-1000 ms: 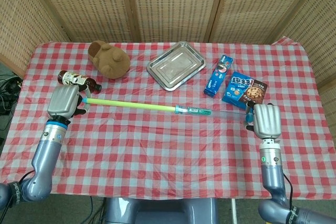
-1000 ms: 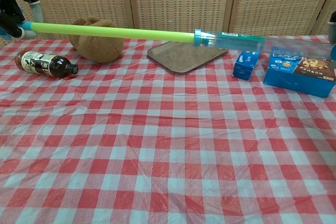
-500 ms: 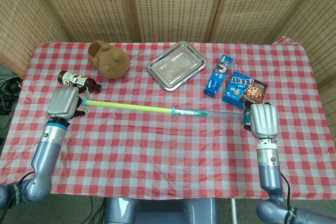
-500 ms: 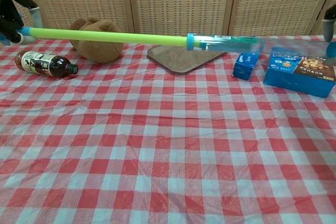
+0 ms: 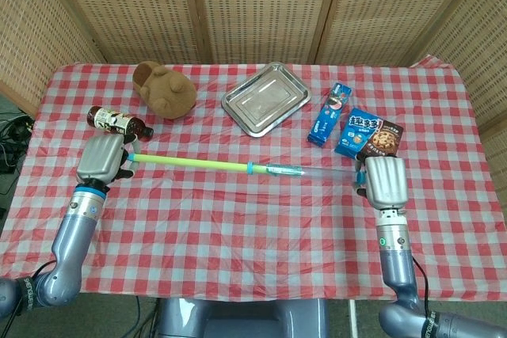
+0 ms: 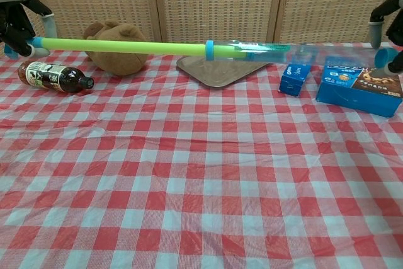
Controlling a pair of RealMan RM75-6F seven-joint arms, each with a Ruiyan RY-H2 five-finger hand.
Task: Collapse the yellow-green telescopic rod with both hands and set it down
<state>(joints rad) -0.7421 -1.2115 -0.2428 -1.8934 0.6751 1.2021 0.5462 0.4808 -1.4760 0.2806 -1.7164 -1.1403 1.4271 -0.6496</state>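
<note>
The yellow-green telescopic rod (image 5: 190, 164) hangs level above the table, its green section on the left and a clear section on the right joined at a blue collar (image 5: 249, 168). My left hand (image 5: 101, 159) grips the rod's left end. My right hand (image 5: 380, 180) holds the clear right end. In the chest view the rod (image 6: 119, 46) spans the frame, with the left hand (image 6: 17, 20) at the left edge and the right hand (image 6: 390, 26) at the right edge, blue cap by its fingers.
A brown bottle (image 5: 117, 122) lies behind the left hand. A plush bear (image 5: 165, 89) and a metal tray (image 5: 264, 99) sit at the back. A blue snack pack (image 5: 330, 113) and a cookie bag (image 5: 369, 134) lie behind the right hand. The checkered tablecloth (image 5: 238, 219) covers the table.
Both hands have moved toward each other and the rod has grown shorter. The blue collar slid left as the clear section took in more of the green one.
</note>
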